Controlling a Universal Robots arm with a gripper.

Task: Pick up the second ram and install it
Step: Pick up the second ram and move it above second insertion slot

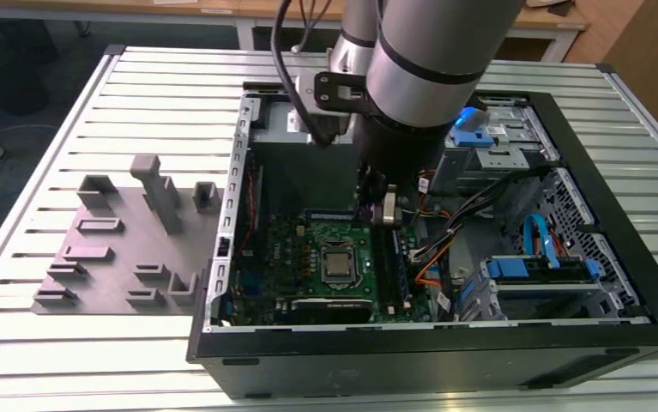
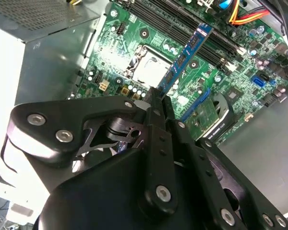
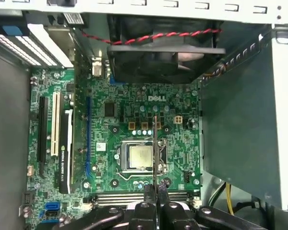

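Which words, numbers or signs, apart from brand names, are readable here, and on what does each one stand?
None reads clearly.
On the motherboard: a brand logo, and tiny white component labels, too small to read.
On the expansion card: white lettering along its edge, brand and model only.
On the second ram, gripped by the tool: chip markings, blurred.

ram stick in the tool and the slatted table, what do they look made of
The long thin blue-green ram stick, held in the black tool, looks like circuit-board laminate, matt, with black chips along its face. The silver slatted table looks like aluminium profile, probably: pale metallic sheen, even straight grooves.
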